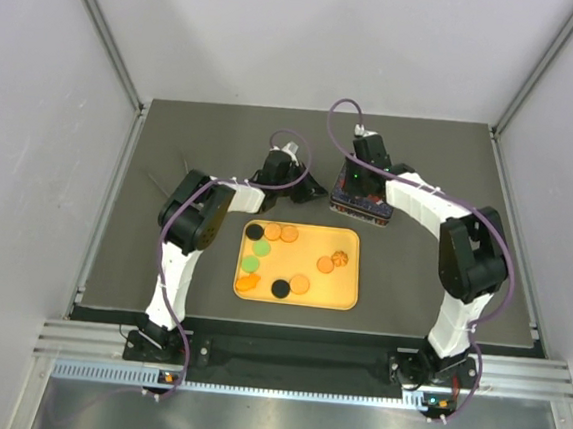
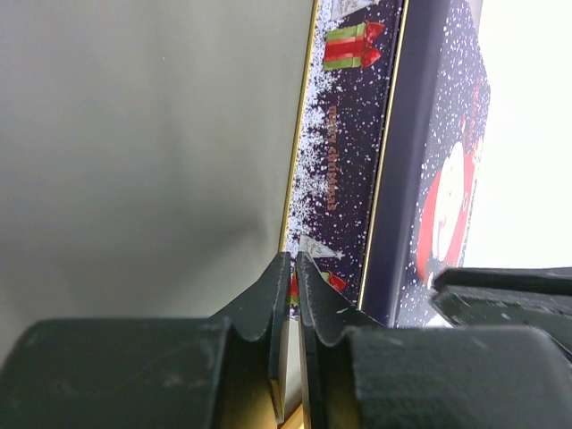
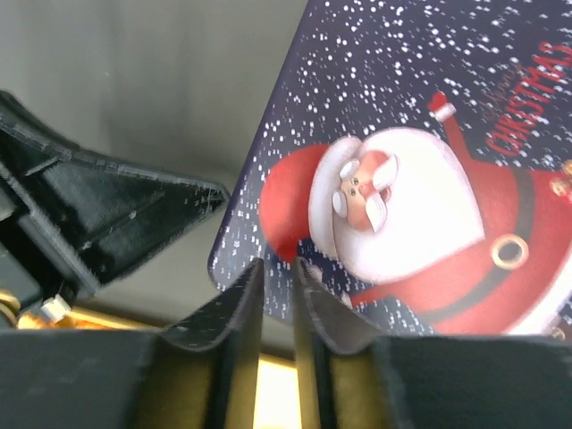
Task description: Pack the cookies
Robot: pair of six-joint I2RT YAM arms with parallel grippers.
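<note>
Obs. 1, cookies: You have the cookies [image 1: 300, 283] all lying flat on the yellow tray [image 1: 345, 298], which sits on the dark tabletop [image 1: 142, 262] between the two arm bases. Ten discs are countable from the top view. Two are black, two are green and the rest are orange, and one near the tray's right side looks browner and textured.

Obs. 2, tin: A Christmas cookie tin [image 1: 363, 213] stands on the tabletop just beyond the tray's far right corner. It is dark blue with snow flecks and has a Santa on its lid. The lid is on.

Obs. 3, left claw [image 2: 292, 259]: Your left fingers are drawn together, with only a thin slit between them. The tips sit at the tin's lower side wall near a corner. Nothing can be made out pinched between them.

Obs. 4, right claw [image 3: 279, 266]: Your right fingers are closed together too, and they are empty as far as the wrist view shows. The tips are over the rounded lid corner beside the Santa. You cannot tell from these views whether they touch the lid. The left claw's dark body is visible just beside the same corner.
</note>
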